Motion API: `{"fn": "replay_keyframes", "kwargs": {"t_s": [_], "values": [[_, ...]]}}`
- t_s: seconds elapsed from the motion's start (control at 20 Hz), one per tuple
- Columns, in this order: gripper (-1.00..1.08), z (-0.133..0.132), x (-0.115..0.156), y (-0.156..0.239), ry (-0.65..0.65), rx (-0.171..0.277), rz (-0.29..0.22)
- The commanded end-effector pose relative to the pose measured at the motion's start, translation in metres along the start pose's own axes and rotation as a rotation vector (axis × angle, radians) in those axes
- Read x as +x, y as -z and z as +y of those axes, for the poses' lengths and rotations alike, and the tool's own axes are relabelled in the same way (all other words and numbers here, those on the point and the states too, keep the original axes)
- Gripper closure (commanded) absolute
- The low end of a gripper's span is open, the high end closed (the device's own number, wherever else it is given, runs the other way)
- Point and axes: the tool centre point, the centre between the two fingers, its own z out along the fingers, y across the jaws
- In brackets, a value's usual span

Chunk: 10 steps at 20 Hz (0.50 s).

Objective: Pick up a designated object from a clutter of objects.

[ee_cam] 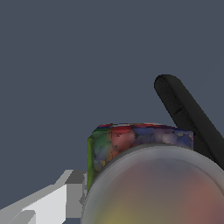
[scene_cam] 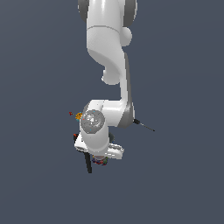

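The designated object is a squat jar with speckled red, blue and green sides and a pale round top that fills the near part of the wrist view. One light grey finger stands right against its side; the other finger is hidden. In the exterior view my gripper hangs straight over the jar, and only a sliver of the jar's coloured side shows under the white hand. Whether the fingers press on the jar cannot be made out. The rest of the clutter of objects lies around the arm.
A black clamp lies right beside the jar, and its dark handle shows just behind it. An orange lump and a tiny red bit sit further off. A thin screwdriver lies on the exterior view's right.
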Motion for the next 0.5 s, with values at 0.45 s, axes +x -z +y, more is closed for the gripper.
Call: {"fn": "replay_keyframes", "kwargs": {"t_s": [0.45], "values": [[1.08,0.007,-0.017,0.032,0.0,0.0,0.001]]}}
